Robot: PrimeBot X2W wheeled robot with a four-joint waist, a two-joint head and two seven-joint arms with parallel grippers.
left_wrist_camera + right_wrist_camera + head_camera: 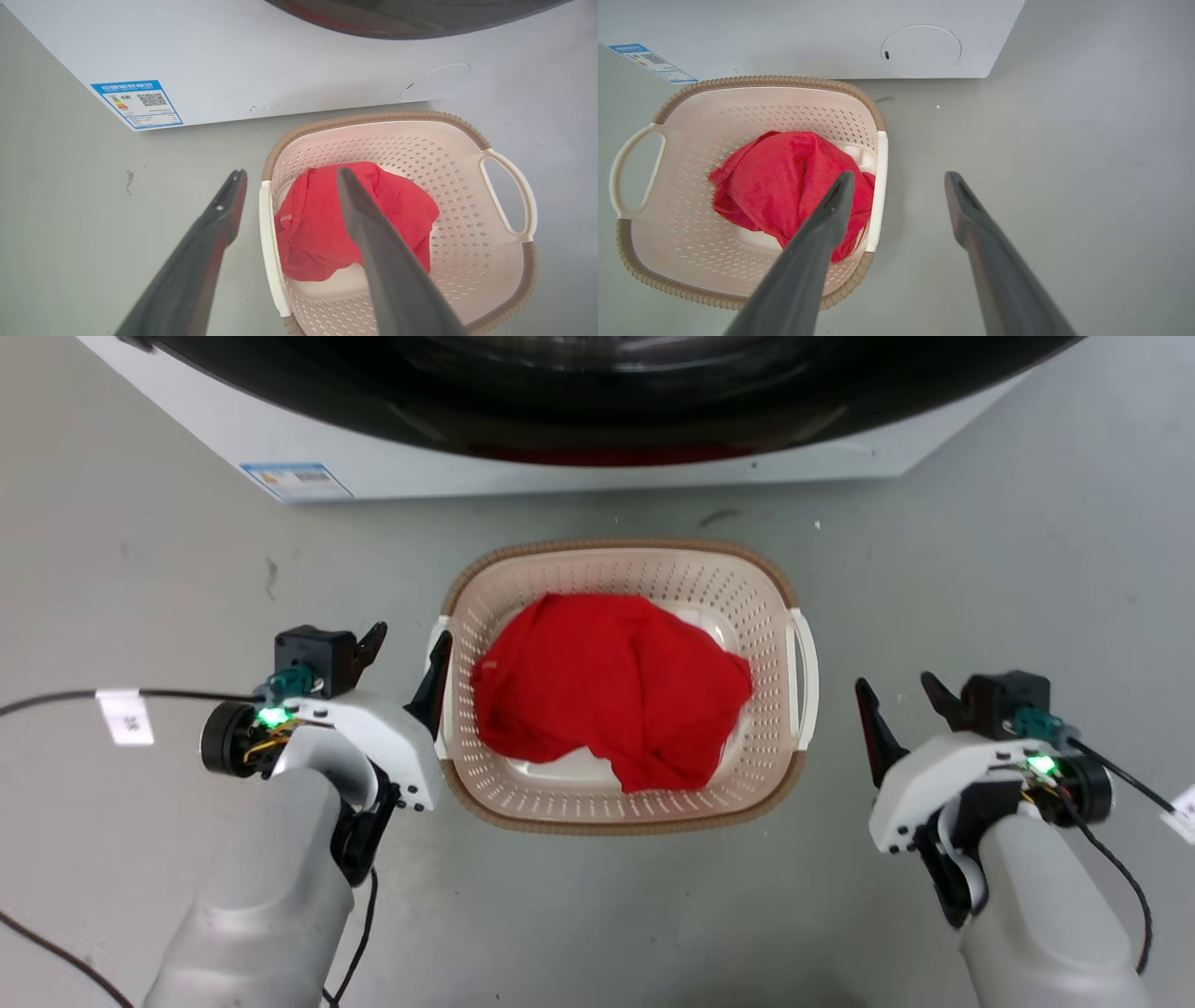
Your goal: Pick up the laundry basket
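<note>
You are lining up on the laundry basket (653, 569).
It is sitting on the floor by the washing machine (560, 467); your left gripper (408, 658), spread, is straddling one white handle (268, 242), while the spread right gripper (904, 705) is needing to shift inward before both clamp.

Even, bright overhead light, soft shadows, sharp focus, wide-angle edge bending.

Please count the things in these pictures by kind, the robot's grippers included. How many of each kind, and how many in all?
Laundry basket: 1
Red cloth: 1
Washing machine: 1
Grippers: 2, the left gripper and the right gripper
Total: 5
</note>
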